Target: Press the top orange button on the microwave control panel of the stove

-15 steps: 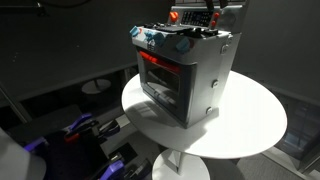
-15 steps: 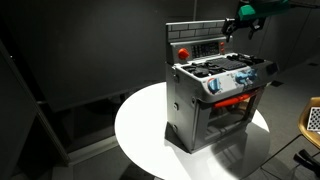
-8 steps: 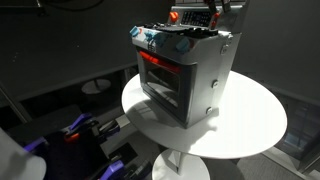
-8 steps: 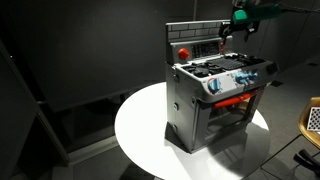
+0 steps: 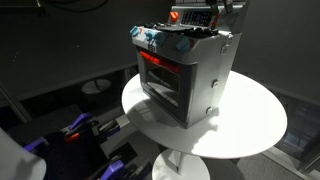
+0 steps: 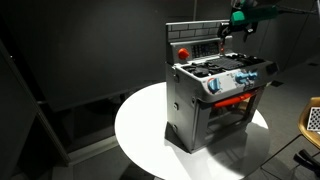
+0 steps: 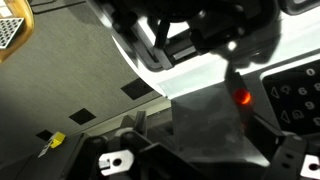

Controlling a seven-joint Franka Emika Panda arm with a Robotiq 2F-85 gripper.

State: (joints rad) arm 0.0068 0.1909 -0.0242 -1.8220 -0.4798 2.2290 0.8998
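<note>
The silver-grey toy stove (image 5: 185, 75) (image 6: 215, 100) stands on a round white table, with its red-orange oven handle facing out and blue knobs along the front. Its raised back panel (image 6: 195, 45) carries a red round button (image 6: 183, 52) and the narrow dark microwave control panel (image 6: 222, 45). My gripper (image 6: 236, 30) (image 5: 214, 10) hangs just above the stove top, close in front of that panel, jaws apart and empty. In the wrist view my gripper (image 7: 198, 140) faces a grey surface with one glowing orange button (image 7: 243, 98); a dark panel with markings (image 7: 300, 95) lies to the right.
The round white table (image 5: 250, 120) (image 6: 140, 130) has bare rim around the stove. The room is dark. Blue and black equipment (image 5: 85, 130) sits low beside the table. A dark floor with square marks (image 7: 70, 70) shows in the wrist view.
My gripper has moved a little down and in toward the raised back panel. It has been nearly still for the last half second. The stove has not moved.
</note>
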